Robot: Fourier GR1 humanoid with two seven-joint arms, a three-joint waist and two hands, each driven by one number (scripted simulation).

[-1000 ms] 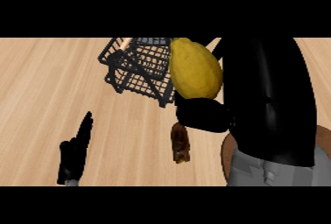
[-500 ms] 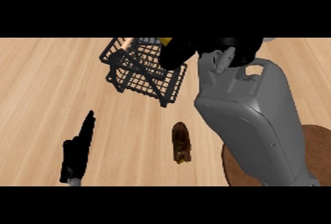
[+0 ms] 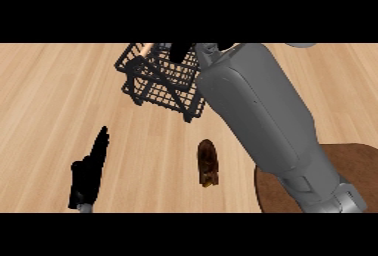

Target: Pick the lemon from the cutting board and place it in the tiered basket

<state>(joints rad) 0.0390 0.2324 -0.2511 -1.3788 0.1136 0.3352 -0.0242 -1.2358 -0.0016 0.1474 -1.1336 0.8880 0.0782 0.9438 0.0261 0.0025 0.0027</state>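
Left hand (image 3: pixel 88 175): rests low at the view's left on the counter (image 3: pixel 52 100), flat and straight, holding nothing; it sits in the same place as a second ago.
Tiered basket (image 3: pixel 155 95): black wire, standing near the top of the view, well apart from the left hand; it has not shifted.
Right hand (image 3: pixel 181 51): only a dark scrap of it shows at the top edge, over the basket's upper tier. A second ago it hung beside the basket with the yellow fruit plainly in it; now it has gone further in and over. Whether it is clamped on anything or has let go, I cannot tell.
Lemon: not visible now. It is possibly under the hand or already in the top tier, but nothing yellow shows there.
Brown lump (image 3: pixel 208 162): lies alone on the counter below the basket, unmoved and no part of the task.
Right forearm (image 3: pixel 258 110): a grey slant from the lower right up to the basket, which now covers much of the right side.
Cutting board (image 3: pixel 363 170): dark brown, at the lower right, partly behind the forearm, with no fruit on the part that shows.
Meaning: the carry looks finished and the release is due or under way.
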